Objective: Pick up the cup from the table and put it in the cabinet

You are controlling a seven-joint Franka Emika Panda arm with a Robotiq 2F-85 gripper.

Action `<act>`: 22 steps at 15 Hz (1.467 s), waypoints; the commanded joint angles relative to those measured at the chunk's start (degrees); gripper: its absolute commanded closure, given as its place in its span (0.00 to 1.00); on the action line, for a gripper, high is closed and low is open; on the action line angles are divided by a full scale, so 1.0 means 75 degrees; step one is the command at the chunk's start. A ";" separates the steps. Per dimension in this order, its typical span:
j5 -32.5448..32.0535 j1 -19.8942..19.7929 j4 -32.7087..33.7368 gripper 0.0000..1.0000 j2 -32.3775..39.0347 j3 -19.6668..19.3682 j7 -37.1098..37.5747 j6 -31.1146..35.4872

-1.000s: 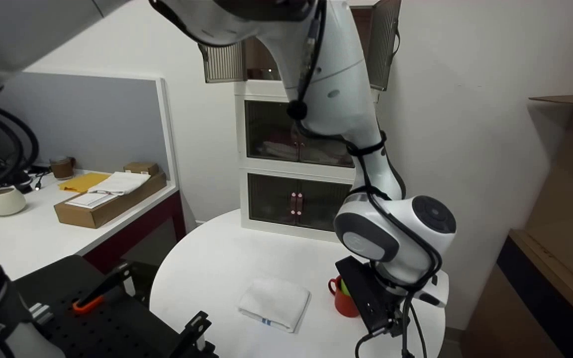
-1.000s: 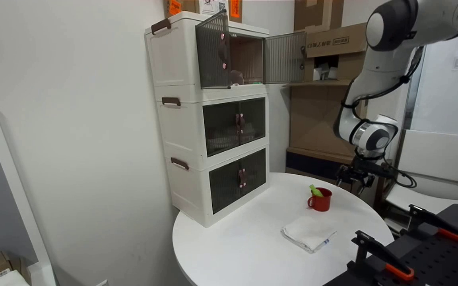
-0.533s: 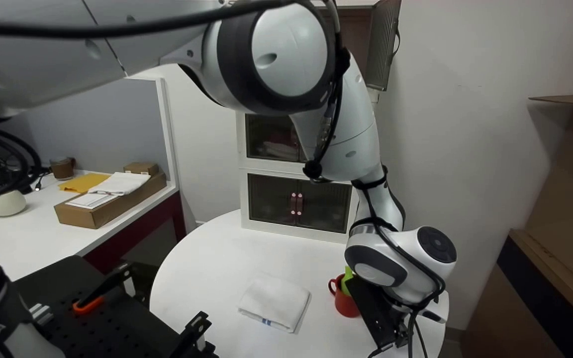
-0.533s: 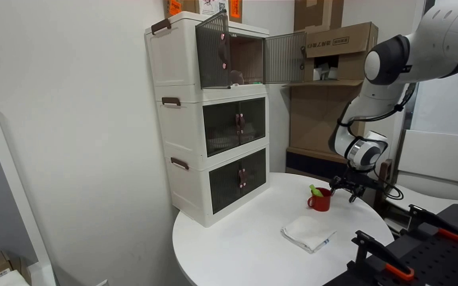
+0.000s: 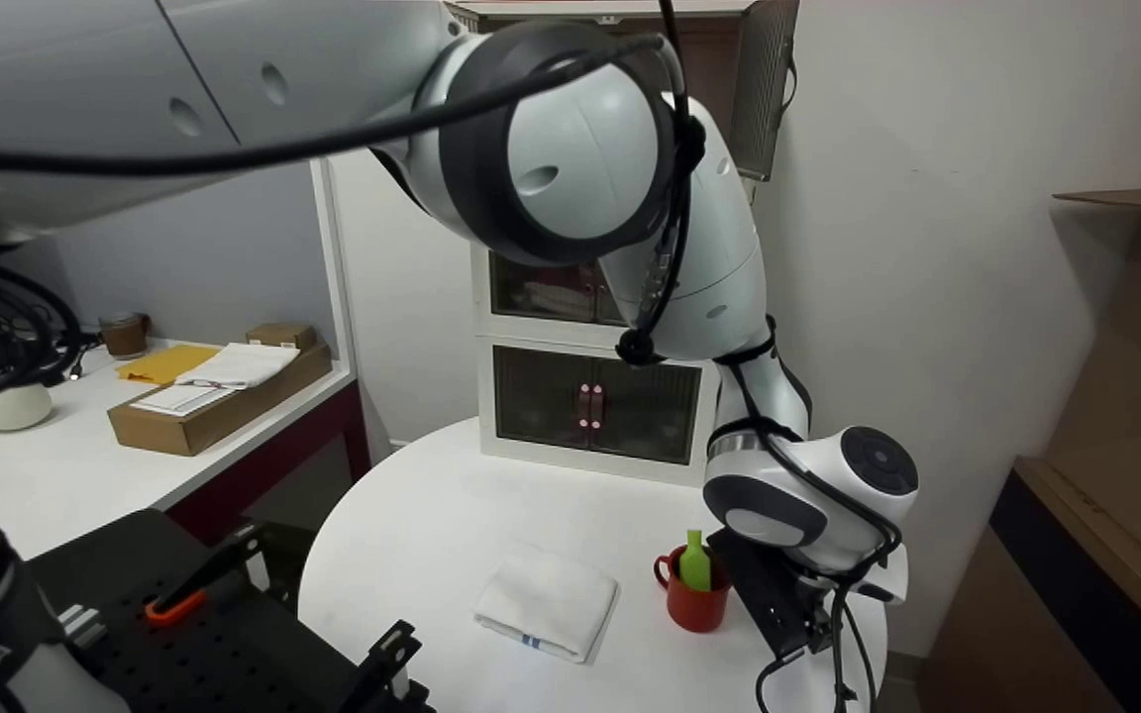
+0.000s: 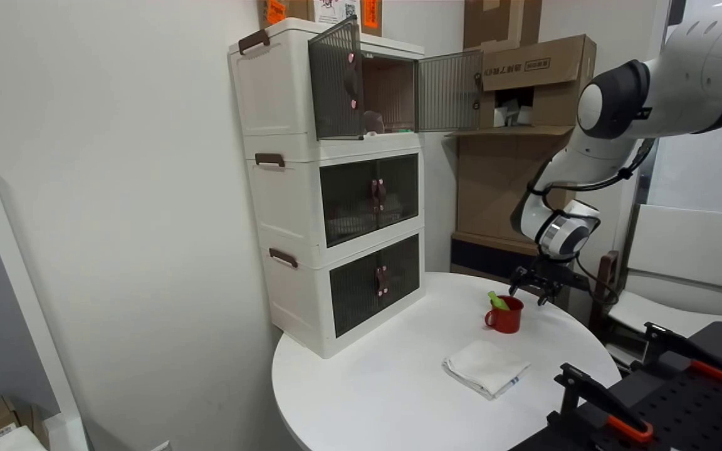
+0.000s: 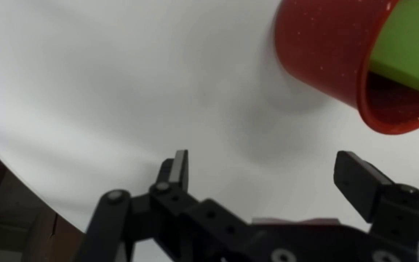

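Observation:
The small red cup [image 5: 695, 608] stands upright on the round white table [image 5: 412, 515] with a green item [image 5: 694, 566] poking out of it. The cup also shows in an exterior view [image 6: 506, 321] and at the top right of the wrist view [image 7: 318, 47]. My gripper [image 7: 262, 156] is open and empty, with its fingers wide apart. It is low beside the cup, on the side away from the handle, and apart from it [image 6: 528, 296]. In an exterior view the fingers are hidden behind the wrist. The white cabinet [image 6: 292, 300] has its upper doors open; the two lower dark fronts are shut.
A folded white cloth [image 5: 548, 604] lies on the table near the cup. The open cabinet doors [image 6: 449, 93] stick out at the top. Cardboard boxes [image 6: 505, 181] stand behind the arm. A black board with clamps [image 6: 605, 401] borders the table. A desk [image 5: 65, 465] stands aside.
The arm has come lower and my gripper has moved along the table, clearing the cup in an exterior view. It is lower in the latest frames. The cup has not moved.

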 commanded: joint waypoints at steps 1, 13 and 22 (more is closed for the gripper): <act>-0.0440 -0.0164 0.0191 0.00 0.0113 0.0331 0.0274 0.0143; -0.0332 -0.0589 -0.0778 0.00 -0.0877 0.1243 -0.0261 0.0107; -0.0875 -0.0520 -0.2024 0.00 -0.1662 0.0852 0.0170 -0.0165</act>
